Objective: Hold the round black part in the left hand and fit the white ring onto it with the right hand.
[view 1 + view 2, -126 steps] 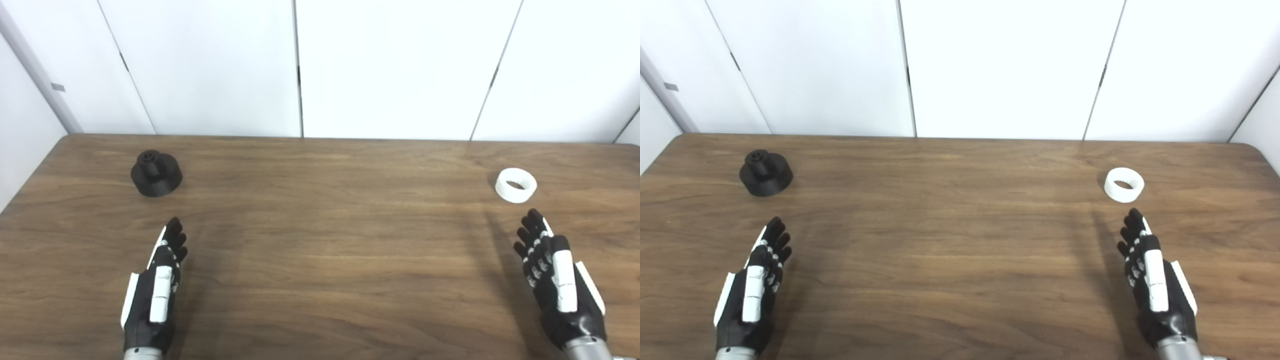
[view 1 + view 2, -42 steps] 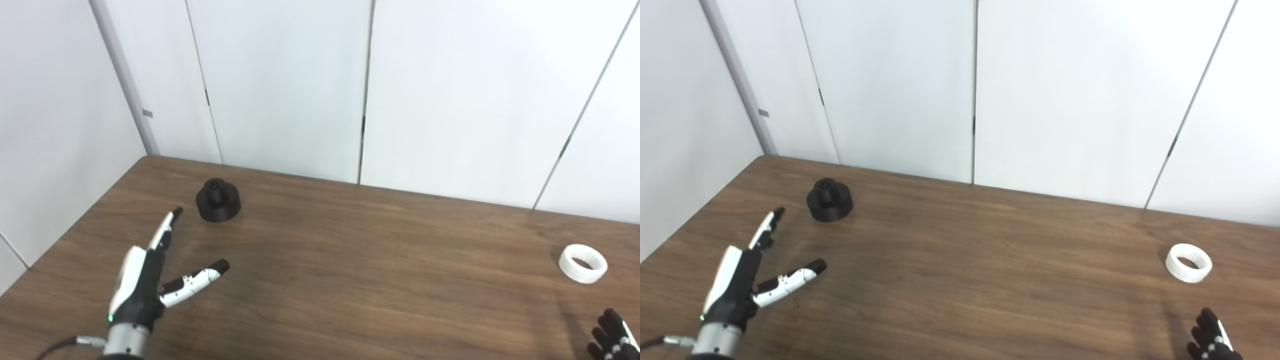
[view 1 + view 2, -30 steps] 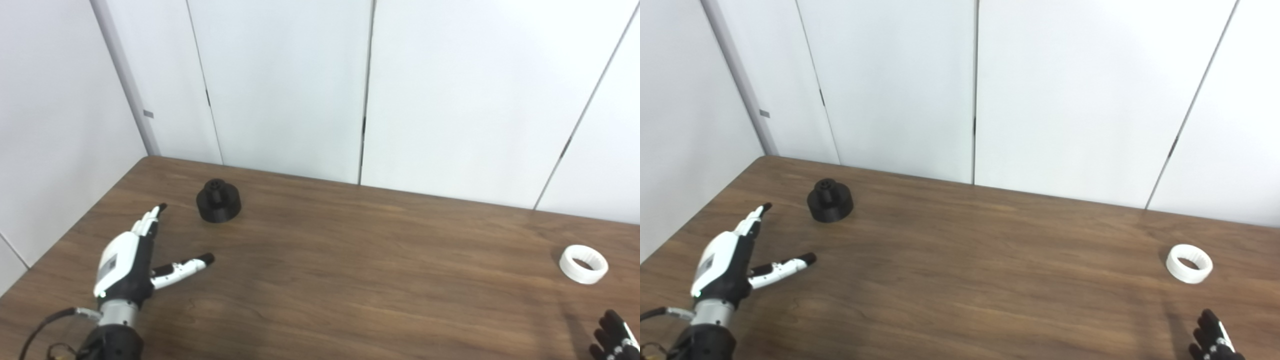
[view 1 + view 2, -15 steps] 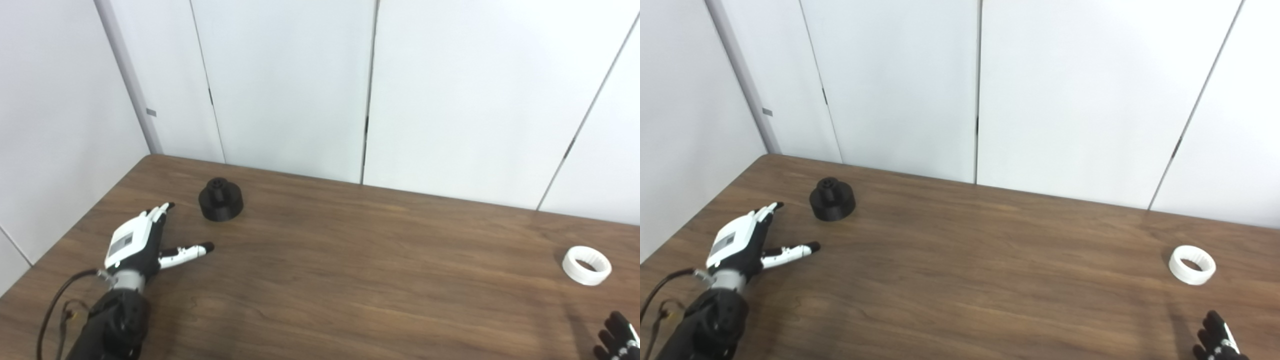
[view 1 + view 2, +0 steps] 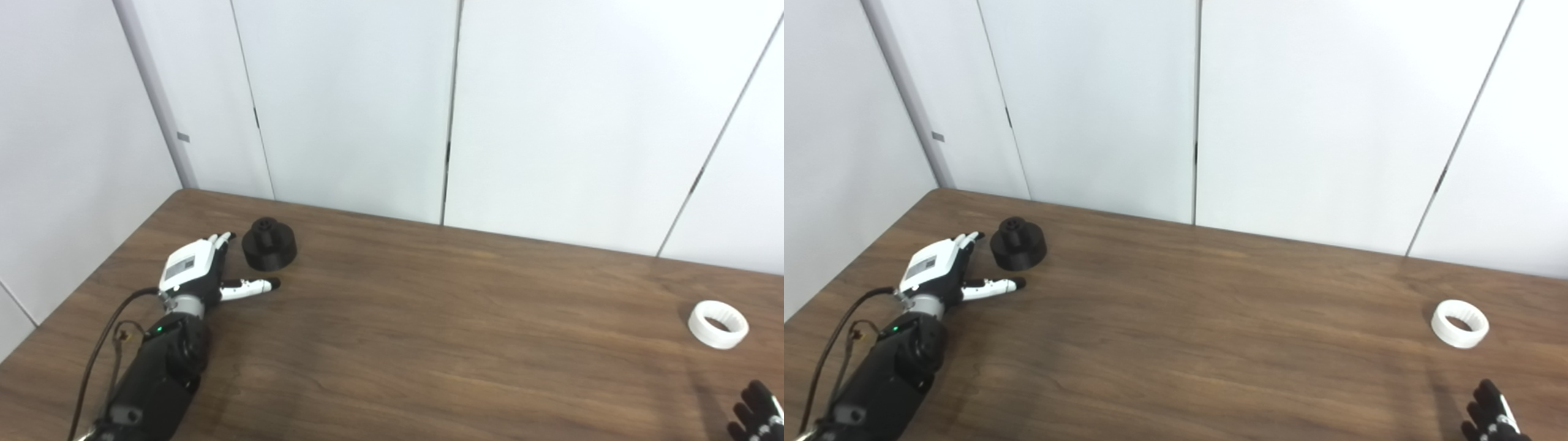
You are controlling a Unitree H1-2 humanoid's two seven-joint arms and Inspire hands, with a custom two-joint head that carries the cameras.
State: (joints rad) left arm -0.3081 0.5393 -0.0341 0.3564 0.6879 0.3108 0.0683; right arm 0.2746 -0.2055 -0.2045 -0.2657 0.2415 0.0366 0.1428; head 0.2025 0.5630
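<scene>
The left hand [image 5: 193,272] is held low over the wooden surface [image 5: 429,318] with its fingers [image 5: 220,237] spread apart and its thumb [image 5: 251,285] stretched out sideways; nothing is gripped by it. The round black part [image 5: 269,244] is seen standing on the surface just beyond and to the thumb side of this hand, in the gap between fingers and thumb, close to the fingertips; whether it is touched cannot be told. A narrower knob is seen on top of its wide base. A dark forearm with cables [image 5: 92,361] is seen behind the hand.

Of the right hand [image 5: 1488,421] only the dark fingertips are shown at the bottom edge, so its state cannot be told. The white ring [image 5: 1459,323] is seen lying flat on the surface, ahead of this hand and clear of it, well apart from the black part.
</scene>
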